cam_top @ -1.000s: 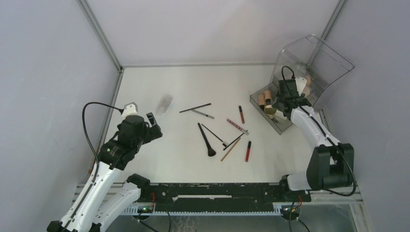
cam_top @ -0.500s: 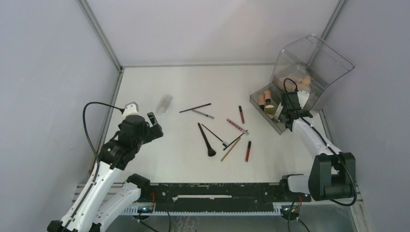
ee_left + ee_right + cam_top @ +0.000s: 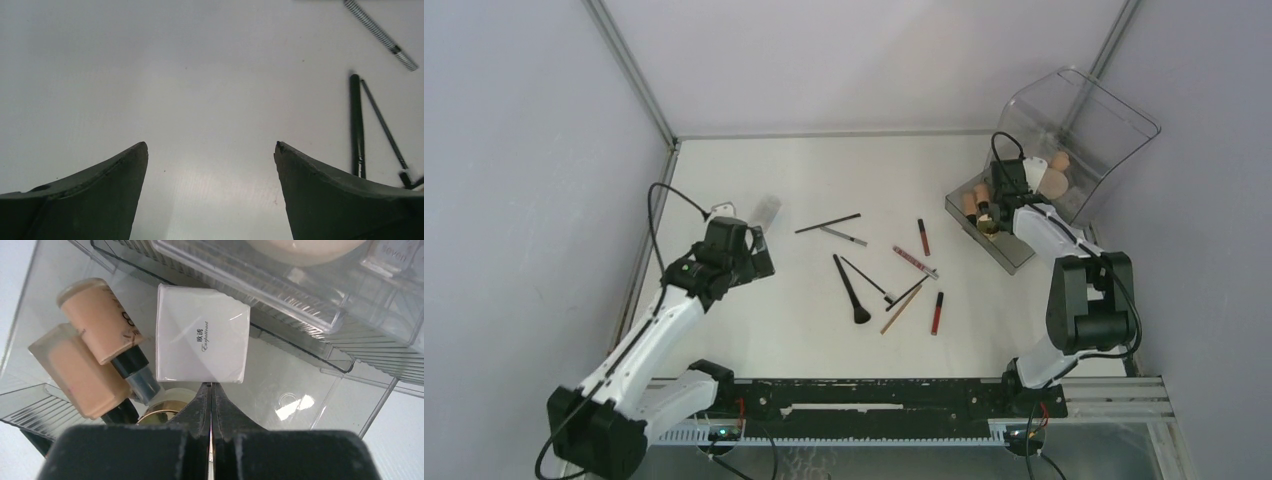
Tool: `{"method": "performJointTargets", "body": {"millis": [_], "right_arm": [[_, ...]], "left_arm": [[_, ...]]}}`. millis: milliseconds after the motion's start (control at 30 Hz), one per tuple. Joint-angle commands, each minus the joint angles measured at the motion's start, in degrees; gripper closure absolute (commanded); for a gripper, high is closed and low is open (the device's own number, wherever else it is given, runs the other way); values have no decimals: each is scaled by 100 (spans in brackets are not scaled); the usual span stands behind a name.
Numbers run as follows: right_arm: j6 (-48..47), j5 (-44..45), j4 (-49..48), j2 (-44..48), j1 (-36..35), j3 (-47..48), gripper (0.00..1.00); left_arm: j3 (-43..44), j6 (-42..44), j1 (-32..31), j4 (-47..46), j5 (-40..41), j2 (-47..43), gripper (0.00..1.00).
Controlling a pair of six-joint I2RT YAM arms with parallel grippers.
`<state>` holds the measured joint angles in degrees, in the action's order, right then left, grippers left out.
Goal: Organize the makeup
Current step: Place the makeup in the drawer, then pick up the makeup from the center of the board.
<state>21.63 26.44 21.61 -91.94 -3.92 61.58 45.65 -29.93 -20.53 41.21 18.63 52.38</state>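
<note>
Loose makeup lies mid-table: a black brush (image 3: 852, 290), thin pencils (image 3: 828, 223), red lip tubes (image 3: 922, 236) (image 3: 937, 312) and a wooden pencil (image 3: 901, 310). My left gripper (image 3: 759, 255) (image 3: 211, 145) hangs open over bare table to their left, nothing between its fingers; the black brush handle (image 3: 355, 125) shows at the right of its view. My right gripper (image 3: 994, 205) (image 3: 210, 386) is shut and empty, its tips against the near edge of the white cube jar (image 3: 202, 340) in the organizer's drawer. Two tan bottles (image 3: 100, 320) (image 3: 75, 372) lie to the jar's left.
The clear organizer box (image 3: 1084, 130) stands at the back right with its drawer (image 3: 1014, 255) pulled out toward the table. A gold-rimmed round compact (image 3: 160, 412) sits just under my right fingers. A small clear item (image 3: 766, 212) lies near my left gripper.
My right gripper has shut and shifted back and left over the drawer. My left arm has come down a little toward the table, still open.
</note>
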Motion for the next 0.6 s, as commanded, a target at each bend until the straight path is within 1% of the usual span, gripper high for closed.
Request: {"method": "performJointTargets", "body": {"millis": [0, 100, 233, 333, 433, 567], "right_arm": [[-82, 230, -393, 330, -23, 161, 99], [-11, 154, -301, 824, -68, -229, 98], [73, 18, -190, 1712, -197, -756, 94], [200, -72, 129, 2290, -205, -981, 91], [272, -277, 393, 2979, -222, -1227, 84], [307, -491, 681, 3685, -257, -1424, 80]], "left_arm": [[285, 339, 260, -536, -350, 644, 0], [782, 440, 391, -572, -456, 1347, 0], [1447, 625, 478, -550, -197, 2226, 0], [1944, 860, 626, -495, -67, 2893, 0], [2411, 1247, 766, -465, 34, 3576, 4], [3130, 1758, 970, -538, -262, 4519, 10]]}}
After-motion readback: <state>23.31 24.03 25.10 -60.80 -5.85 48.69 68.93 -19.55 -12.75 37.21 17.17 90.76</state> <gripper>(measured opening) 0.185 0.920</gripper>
